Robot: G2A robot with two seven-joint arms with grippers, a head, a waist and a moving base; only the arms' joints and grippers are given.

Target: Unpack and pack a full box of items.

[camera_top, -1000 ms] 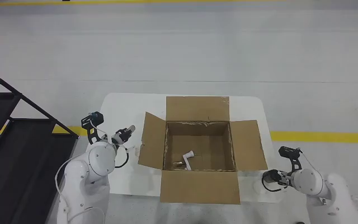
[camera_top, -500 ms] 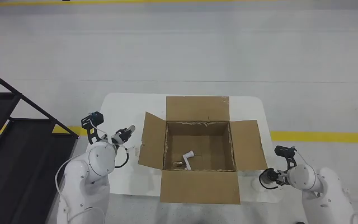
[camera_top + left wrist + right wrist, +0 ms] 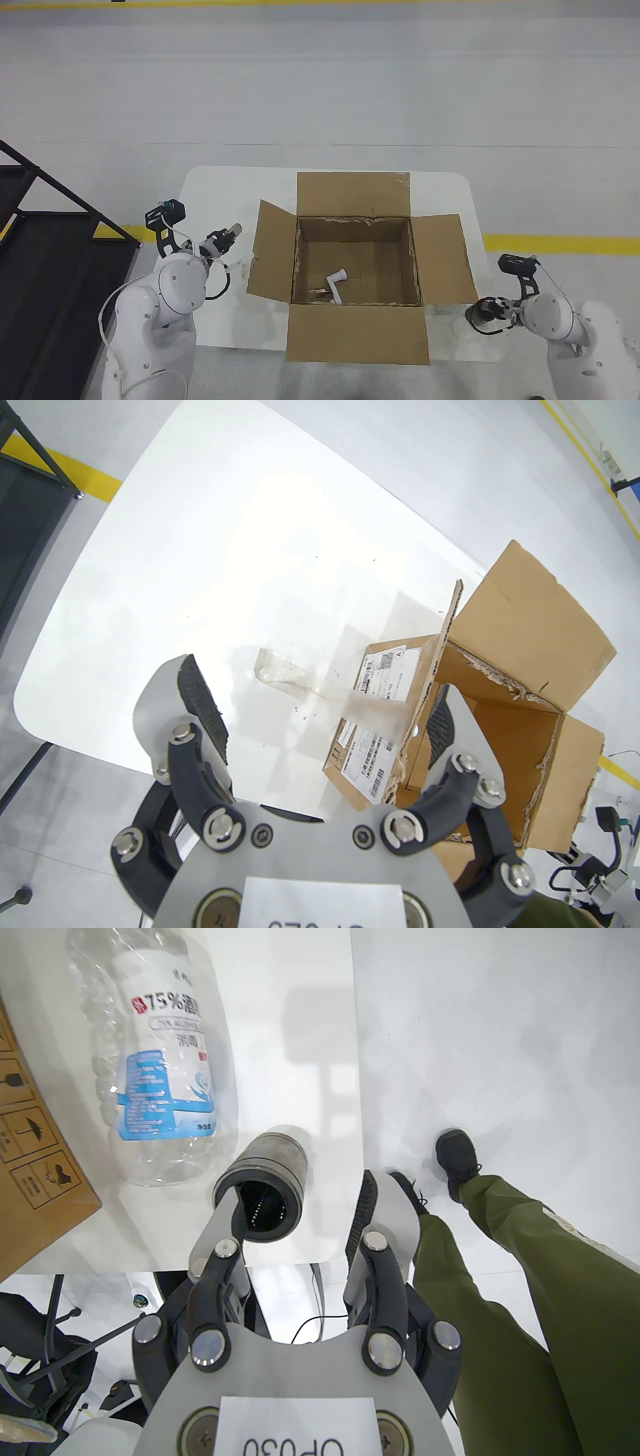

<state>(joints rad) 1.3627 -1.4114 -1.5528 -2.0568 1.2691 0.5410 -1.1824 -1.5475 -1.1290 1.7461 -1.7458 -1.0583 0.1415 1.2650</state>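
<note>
The open box (image 3: 352, 192) stands at the middle of the worktop (image 3: 220, 200). The left end effector (image 3: 316, 675), jaws apart, is beside its left flap. The right end effector (image 3: 300, 1193), also apart, is at the near right corner beside a lying bottle (image 3: 160, 1053).

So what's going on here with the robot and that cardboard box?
A two-armed robot is at an open cardboard box on a white table. A clear bottle and a metal cylinder sit out beside it; the right arm has its jaws open at the cylinder. The left arm has open jaws, holding nothing. One white item is inside the box.
</note>
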